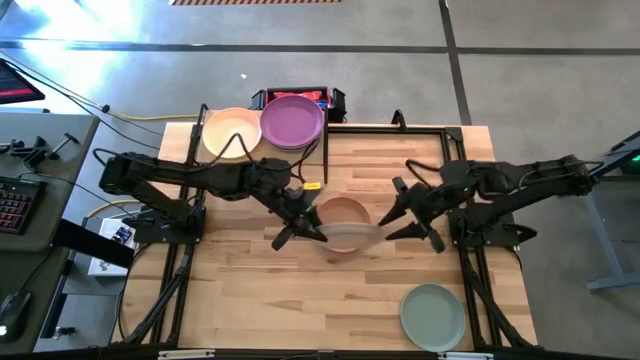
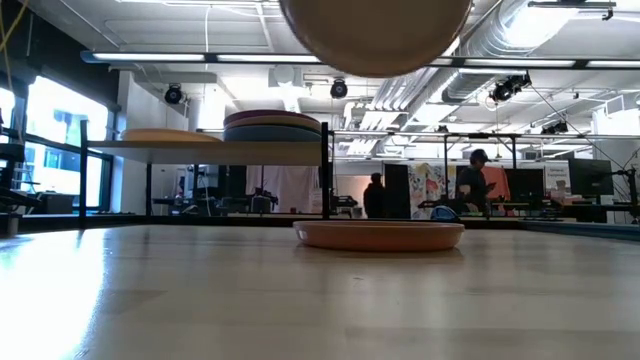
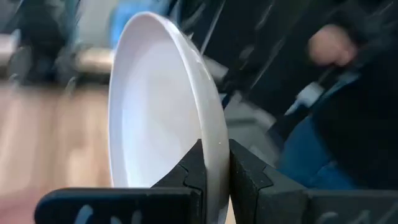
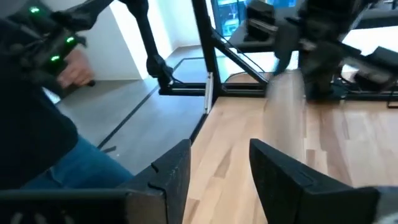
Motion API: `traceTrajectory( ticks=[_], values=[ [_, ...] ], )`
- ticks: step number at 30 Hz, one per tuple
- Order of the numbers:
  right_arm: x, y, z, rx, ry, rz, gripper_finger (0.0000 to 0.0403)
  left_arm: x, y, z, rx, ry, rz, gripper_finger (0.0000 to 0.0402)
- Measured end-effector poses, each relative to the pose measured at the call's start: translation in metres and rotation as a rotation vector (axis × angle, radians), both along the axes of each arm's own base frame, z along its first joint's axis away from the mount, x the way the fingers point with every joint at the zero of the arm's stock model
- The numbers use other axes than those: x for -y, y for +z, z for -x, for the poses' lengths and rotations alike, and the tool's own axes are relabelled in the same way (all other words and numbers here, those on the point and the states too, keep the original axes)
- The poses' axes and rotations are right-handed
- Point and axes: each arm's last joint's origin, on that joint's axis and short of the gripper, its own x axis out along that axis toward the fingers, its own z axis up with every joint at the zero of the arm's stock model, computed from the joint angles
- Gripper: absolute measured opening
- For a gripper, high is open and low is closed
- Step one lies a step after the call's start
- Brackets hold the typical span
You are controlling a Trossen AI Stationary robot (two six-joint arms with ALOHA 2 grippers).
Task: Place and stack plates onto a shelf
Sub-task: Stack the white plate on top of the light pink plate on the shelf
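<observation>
Over planked table [image 1: 250, 290], left gripper [image 3: 214, 177] jaws pinch pale plate [image 3: 155, 118]; right gripper [image 4: 217, 168] jaws gape.

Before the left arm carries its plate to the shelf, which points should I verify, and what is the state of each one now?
1. Left gripper is shut on the rim of the lifted plate: ok.
2. Right gripper has open fingers with nothing between them: ok.
3. Lifted plate hangs clear above the terracotta plate on the table: ok.
4. Shelf already carries the cream plate and a stack topped by the purple plate: ok.
5. Firmness of the grip for the carry: cannot tell.
6. Sage green plate lies at the table's near edge, out of the path: ok.
</observation>
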Motion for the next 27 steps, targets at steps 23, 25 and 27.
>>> traceTrajectory(
  ticks=[23,25,27],
  values=[
    [0.01,0.003,0.016,-0.012,-0.122,0.033,0.0154,-0.035,0.046,0.134,-0.204,0.656,-0.393,0.0031],
    [0.011,0.001,0.017,-0.036,-0.154,0.049,0.0154,-0.037,0.048,0.145,-0.215,0.721,-0.434,0.0032],
    [0.011,-0.001,0.017,-0.054,-0.178,0.061,0.0154,-0.04,0.05,0.156,-0.226,0.8,-0.482,0.0032]
  ],
)
